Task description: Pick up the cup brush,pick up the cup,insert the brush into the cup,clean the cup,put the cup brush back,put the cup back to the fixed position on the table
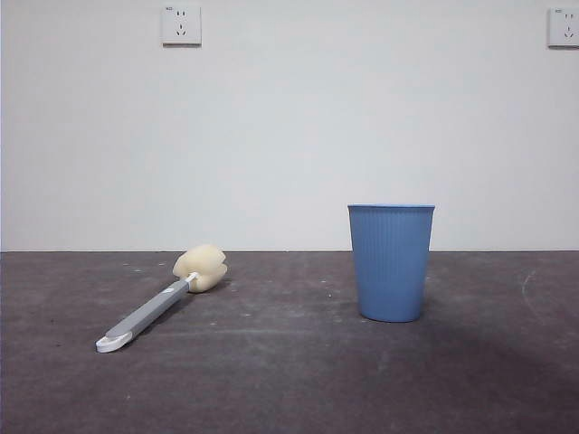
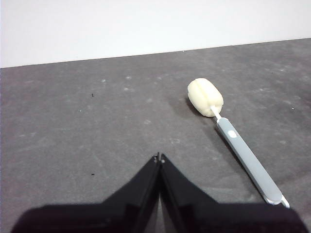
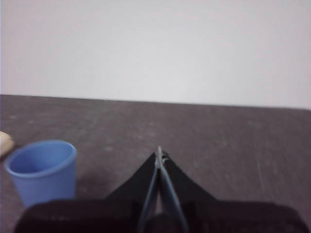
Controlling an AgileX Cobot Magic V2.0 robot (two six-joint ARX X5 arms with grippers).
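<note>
The cup brush (image 1: 158, 303) lies flat on the table (image 1: 289, 380) at the left, its cream sponge head toward the wall and its white looped end toward me. It also shows in the left wrist view (image 2: 233, 141). The blue ribbed cup (image 1: 391, 262) stands upright right of centre; the right wrist view shows it (image 3: 43, 170) from above, empty. My left gripper (image 2: 159, 158) is shut and empty above the table, apart from the brush. My right gripper (image 3: 159, 151) is shut and empty, apart from the cup. Neither arm shows in the front view.
A white wall (image 1: 289, 127) rises behind the table's far edge, with two sockets (image 1: 181, 25) high up. A pale edge of the sponge head (image 3: 6, 143) shows beyond the cup in the right wrist view.
</note>
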